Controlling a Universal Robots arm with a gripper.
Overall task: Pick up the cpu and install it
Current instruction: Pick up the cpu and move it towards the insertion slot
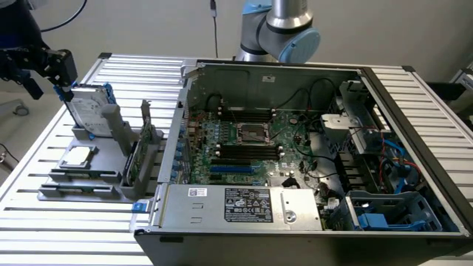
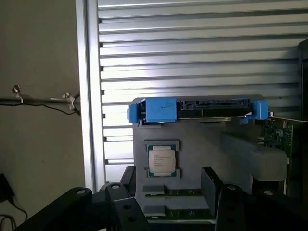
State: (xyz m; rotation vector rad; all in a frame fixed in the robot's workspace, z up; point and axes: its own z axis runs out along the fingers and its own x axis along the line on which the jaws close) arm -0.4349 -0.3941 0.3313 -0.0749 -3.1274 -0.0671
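Note:
The cpu [image 1: 79, 157] is a small flat silver-grey square lying in a recess of the grey parts holder [image 1: 81, 177] on the slatted table, at the exterior view's left. My gripper [image 1: 50, 88] hangs high above the holder's far end, open and empty, well clear of the chip. In the wrist view the cpu [image 2: 162, 160] lies below and ahead of my two black fingers [image 2: 120, 207], which stand wide apart. The dark metal-framed socket [image 1: 251, 133] sits in the middle of the motherboard inside the open computer case [image 1: 244, 208].
A silver hard drive with blue brackets [image 1: 90, 111] stands upright in the holder just behind the cpu, near my gripper. A card [image 1: 144, 152] stands upright in the holder, on the side toward the case. The case's wall [image 1: 181, 116] rises beside the holder. Cables and a blue drive cage [image 1: 391, 213] fill the case's right.

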